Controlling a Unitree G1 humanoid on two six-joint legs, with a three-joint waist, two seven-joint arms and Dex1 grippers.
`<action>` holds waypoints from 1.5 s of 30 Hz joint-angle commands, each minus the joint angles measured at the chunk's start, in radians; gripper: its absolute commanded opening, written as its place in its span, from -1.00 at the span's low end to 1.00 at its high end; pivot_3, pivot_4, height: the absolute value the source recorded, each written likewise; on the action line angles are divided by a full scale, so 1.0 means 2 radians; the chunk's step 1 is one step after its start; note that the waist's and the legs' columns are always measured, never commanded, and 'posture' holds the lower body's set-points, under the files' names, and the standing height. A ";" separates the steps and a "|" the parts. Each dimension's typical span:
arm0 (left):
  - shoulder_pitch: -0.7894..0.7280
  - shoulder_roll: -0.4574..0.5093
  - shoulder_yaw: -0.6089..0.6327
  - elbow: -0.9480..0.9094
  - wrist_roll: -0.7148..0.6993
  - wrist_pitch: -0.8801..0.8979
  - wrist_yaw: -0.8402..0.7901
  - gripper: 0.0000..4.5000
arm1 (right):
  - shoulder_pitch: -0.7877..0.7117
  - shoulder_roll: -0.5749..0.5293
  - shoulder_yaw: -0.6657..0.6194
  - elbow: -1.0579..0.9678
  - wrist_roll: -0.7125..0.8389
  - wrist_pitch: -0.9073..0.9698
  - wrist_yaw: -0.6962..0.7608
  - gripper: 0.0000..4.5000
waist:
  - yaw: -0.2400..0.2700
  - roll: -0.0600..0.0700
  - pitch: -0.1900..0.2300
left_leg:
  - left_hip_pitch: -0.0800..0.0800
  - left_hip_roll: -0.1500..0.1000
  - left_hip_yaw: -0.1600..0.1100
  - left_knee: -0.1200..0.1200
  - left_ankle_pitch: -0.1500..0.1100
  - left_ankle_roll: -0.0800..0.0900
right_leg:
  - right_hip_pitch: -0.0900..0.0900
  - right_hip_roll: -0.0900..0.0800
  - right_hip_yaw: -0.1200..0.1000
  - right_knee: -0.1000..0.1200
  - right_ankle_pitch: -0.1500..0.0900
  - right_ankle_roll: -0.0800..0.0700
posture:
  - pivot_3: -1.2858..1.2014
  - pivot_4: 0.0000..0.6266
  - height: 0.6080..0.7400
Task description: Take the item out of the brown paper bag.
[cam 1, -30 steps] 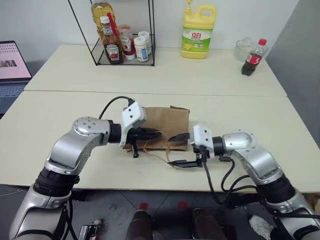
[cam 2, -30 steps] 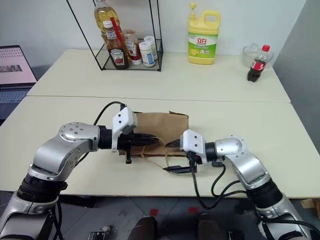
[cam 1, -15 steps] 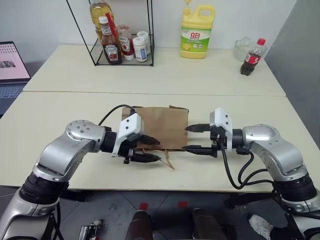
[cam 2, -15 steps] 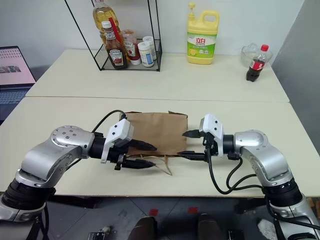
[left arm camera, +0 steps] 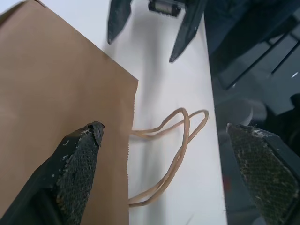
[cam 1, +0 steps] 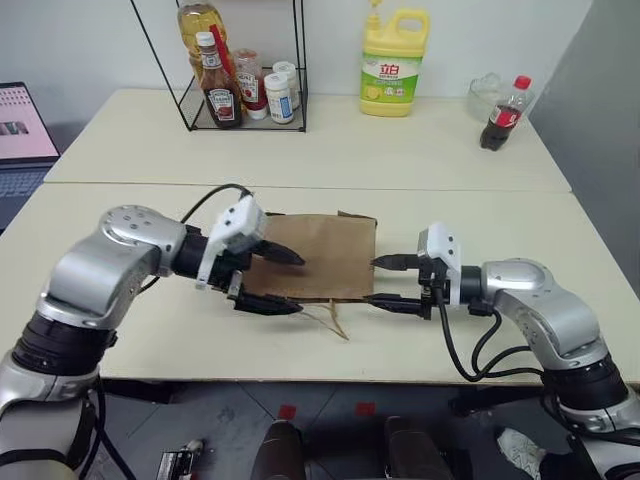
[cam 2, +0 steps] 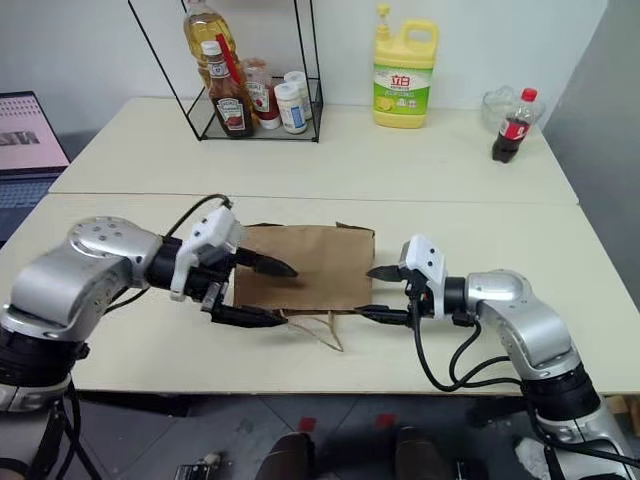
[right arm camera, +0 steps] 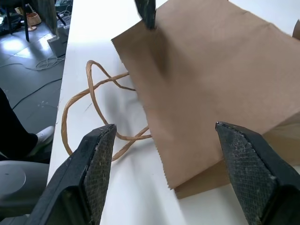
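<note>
The brown paper bag point(cam 1: 318, 256) lies flat on the near table point(cam 1: 120, 330) between my 2 grippers, its handles point(cam 1: 328, 318) trailing toward the near edge. My left gripper point(cam 1: 278, 281) is at its left end, my right gripper point(cam 1: 384, 281) just off its right. Behind, on the far table point(cam 1: 400, 150), stand a wire rack point(cam 1: 230, 70) at left, a jug point(cam 1: 395, 62) in the middle and a cola bottle point(cam 1: 502, 113) at right.

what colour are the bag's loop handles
Tan, a bit lighter than the brown paper bag; handles clearest in the right wrist view.

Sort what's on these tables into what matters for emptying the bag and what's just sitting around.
For the job:
- paper bag, lying flat
- bag handles
- left claw, open
- right claw, open

Just sitting around:
- detergent jug
- cola bottle
- wire rack with sauce bottles
- laptop
</note>
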 commanded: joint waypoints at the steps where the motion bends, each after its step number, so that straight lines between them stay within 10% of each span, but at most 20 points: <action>1: -0.026 -0.006 0.012 0.040 0.024 -0.029 0.016 0.99 | -0.002 0.010 0.005 -0.026 0.012 -0.002 -0.001 0.58 | 0.000 0.000 0.000 | 0.000 0.000 0.000 0.000 0.000 0.000 | 0.000 0.000 0.000 0.000 0.000 0.000 | 0.03 -0.52 1.00; 20: 0.013 -0.030 -0.046 0.052 0.202 -0.435 -0.015 0.99 | -0.022 0.063 0.064 -0.033 -0.003 -0.012 -0.005 0.58 | 0.001 0.000 0.000 | 0.000 0.000 0.000 0.000 0.000 0.000 | 0.000 0.000 0.000 0.000 0.000 0.000 | 0.03 -0.52 1.00; 45: 0.039 -0.051 -0.066 0.068 0.240 -0.514 -0.007 0.99 | -0.032 0.071 0.059 -0.009 -0.016 -0.028 -0.015 0.58 | 0.001 0.000 0.000 | 0.000 0.000 0.000 0.000 0.000 0.000 | 0.000 0.000 0.000 0.000 0.000 0.000 | 0.03 -0.52 1.00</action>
